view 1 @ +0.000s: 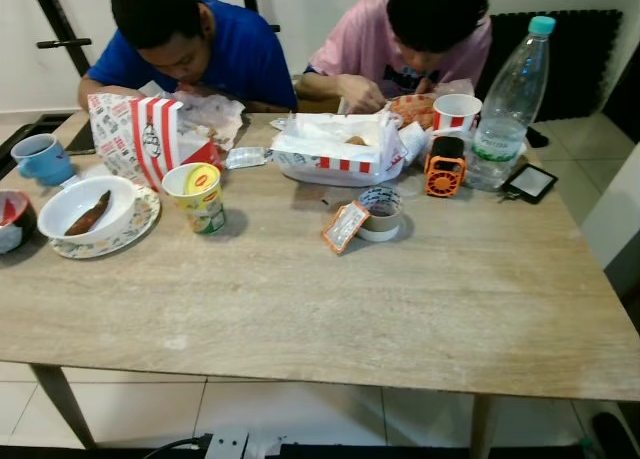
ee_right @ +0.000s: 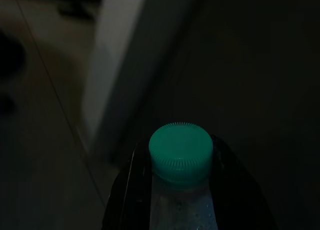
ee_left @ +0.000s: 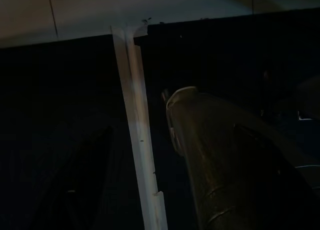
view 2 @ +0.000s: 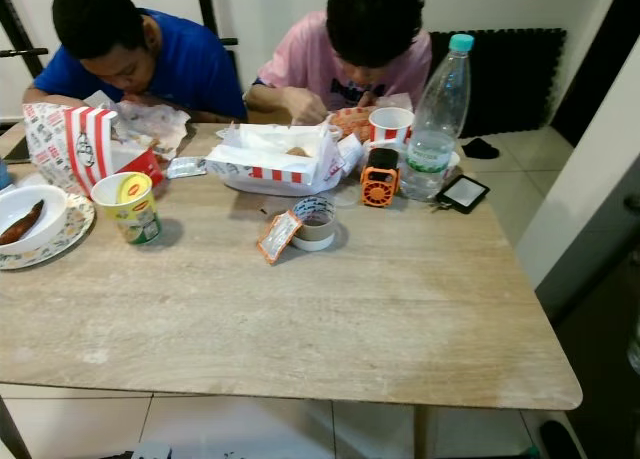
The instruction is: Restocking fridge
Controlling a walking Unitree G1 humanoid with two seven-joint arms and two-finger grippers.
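In the right wrist view, my right gripper [ee_right: 180,157] is shut on a clear water bottle [ee_right: 182,207] with a teal cap [ee_right: 181,150], its black fingers [ee_right: 127,195] on either side of the neck; it hangs low in shadow over a tiled floor. A second, larger clear bottle [view 1: 508,104] with a teal cap stands on the wooden table [view 1: 320,319] at the far right. My left gripper [ee_left: 137,115] hangs in the dark, open with nothing between its fingers [ee_left: 225,160].
Two people sit eating at the table's far side. On it are a white bowl on a plate [view 1: 88,214], a yellow-lidded cup [view 1: 197,197], a red-striped food box [view 1: 335,149], an orange gadget [view 1: 445,167] and a small tub [view 1: 378,214]. A pale wall [view 2: 590,179] stands close on the right.
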